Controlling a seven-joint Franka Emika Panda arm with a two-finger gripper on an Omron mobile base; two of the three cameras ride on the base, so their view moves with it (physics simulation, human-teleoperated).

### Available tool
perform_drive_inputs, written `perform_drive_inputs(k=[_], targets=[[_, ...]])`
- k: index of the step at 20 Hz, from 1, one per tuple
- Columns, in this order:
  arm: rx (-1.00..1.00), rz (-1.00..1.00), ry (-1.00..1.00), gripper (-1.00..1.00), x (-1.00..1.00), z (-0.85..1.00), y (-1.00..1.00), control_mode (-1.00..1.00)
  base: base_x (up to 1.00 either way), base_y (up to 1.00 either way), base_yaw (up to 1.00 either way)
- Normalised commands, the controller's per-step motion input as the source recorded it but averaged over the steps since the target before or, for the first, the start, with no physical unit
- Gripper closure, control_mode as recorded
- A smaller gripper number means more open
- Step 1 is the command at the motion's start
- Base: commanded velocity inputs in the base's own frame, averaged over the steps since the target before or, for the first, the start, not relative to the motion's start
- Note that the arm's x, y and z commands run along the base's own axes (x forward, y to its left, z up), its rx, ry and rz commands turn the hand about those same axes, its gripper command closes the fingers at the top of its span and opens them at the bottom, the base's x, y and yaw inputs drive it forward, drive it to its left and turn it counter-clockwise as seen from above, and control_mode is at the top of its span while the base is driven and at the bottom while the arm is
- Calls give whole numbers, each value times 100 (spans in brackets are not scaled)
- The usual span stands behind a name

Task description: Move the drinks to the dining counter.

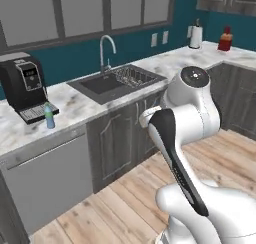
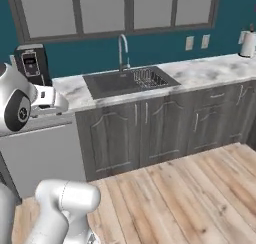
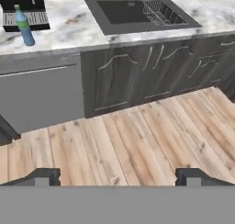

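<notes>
Bottle (image 1: 49, 116), small and blue-green, stands upright at the left of the left base frame, on the worktop (image 1: 80, 104) just in front of the coffee machine (image 1: 23, 85). In the hand frame it sits at the upper left, touching nothing, its base at the machine's drip tray. Only 1 drink can be made out here.

Gripper (image 3: 117, 176) shows as 2 dark fingertips (image 3: 42, 177) at the bottom of the hand frame, spread wide with nothing between them, over wood floor (image 3: 137, 136) and well apart from the bottle. That open stance looks like readiness for a reach.

Sink (image 1: 116, 80) with a tap lies at upper centre. A paper roll (image 1: 195, 36) and a red container (image 1: 225, 39) stand at upper right. No label or writing can be read anywhere.
</notes>
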Motion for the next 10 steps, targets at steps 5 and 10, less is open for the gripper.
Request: perform_drive_inputs(k=[5,10], targets=[[0,0,0,-100,0,0,0,100,42,12,71],[0,0,0,-100,0,0,0,100,66,22,17]])
